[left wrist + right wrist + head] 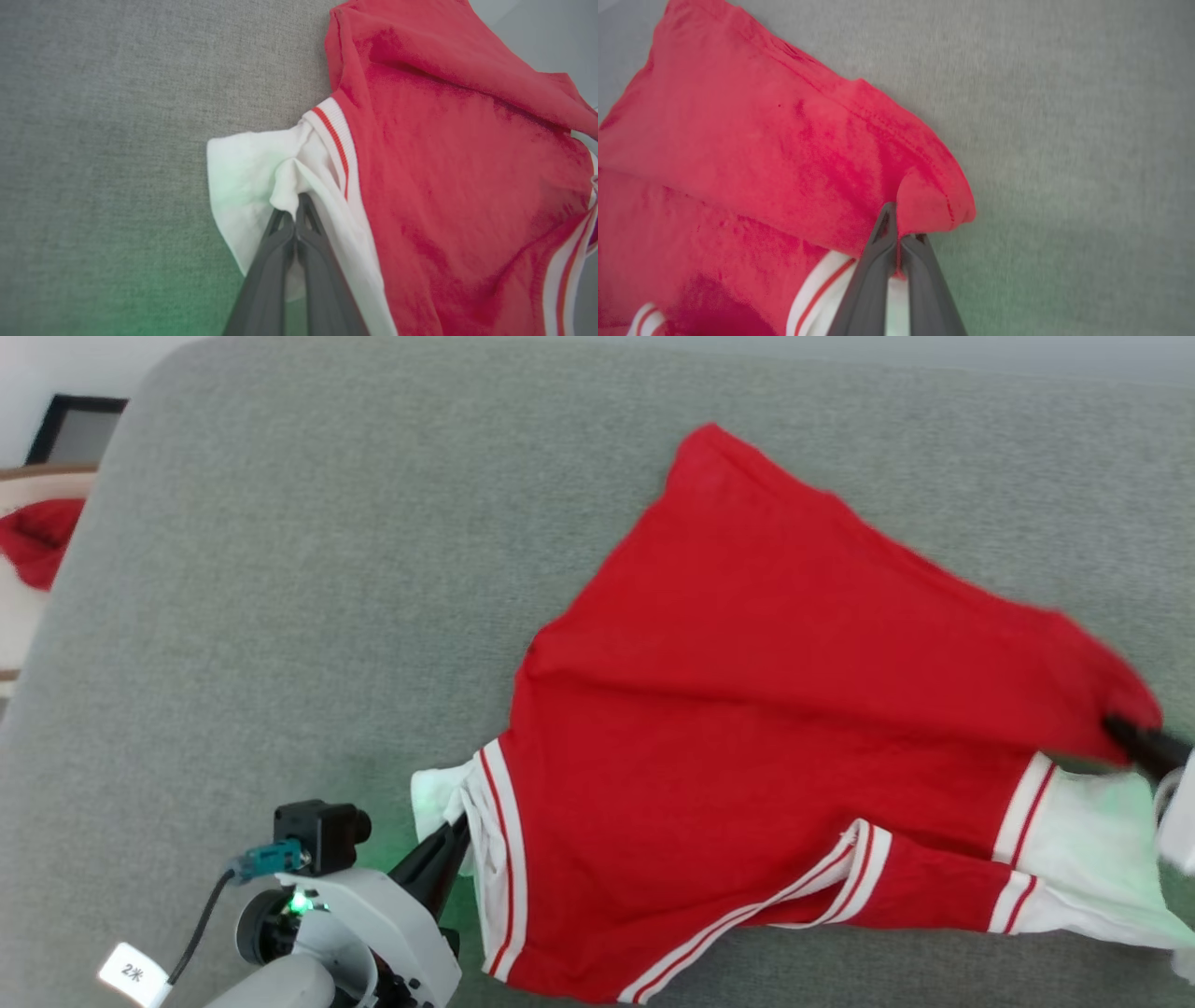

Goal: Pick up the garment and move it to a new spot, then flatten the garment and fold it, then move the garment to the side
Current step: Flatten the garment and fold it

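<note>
The garment, a red jersey with white sleeves and striped trim, lies back side up on the grey cushion surface, its lower part folded over toward me. My left gripper is shut on the white left sleeve; its dark fingers pinch a fold of that cloth. At the right edge, my right gripper is shut on the red hem corner, held just above the right white sleeve. The letters and number are hidden underneath.
The grey surface is bare to the left and behind the jersey. At the far left, beyond its edge, a plain red cloth lies in a beige container, with a dark frame behind it.
</note>
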